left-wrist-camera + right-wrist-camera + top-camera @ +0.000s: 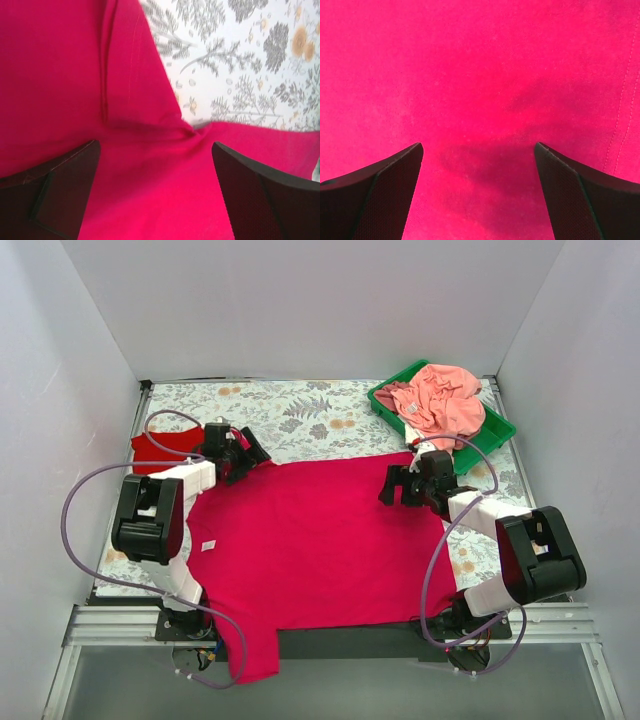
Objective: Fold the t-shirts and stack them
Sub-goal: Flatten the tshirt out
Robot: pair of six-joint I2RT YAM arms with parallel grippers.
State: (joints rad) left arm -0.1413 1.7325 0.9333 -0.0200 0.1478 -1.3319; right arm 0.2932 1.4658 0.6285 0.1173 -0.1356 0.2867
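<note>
The limp, light crimson t-shirt (310, 540) is best pinched at its far corners, where the left gripper (240, 453) and right gripper (398, 485) are held with jaws spread.

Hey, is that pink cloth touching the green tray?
Touching. The top view shows the pink cloth heaped inside the green tray, with its folds covering part of the tray's far rim.

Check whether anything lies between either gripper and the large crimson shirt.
Nothing visible does. The left gripper and right gripper both hang open right over the large crimson shirt, near its far corners. Each wrist view shows only its cloth under the open jaws.
</note>
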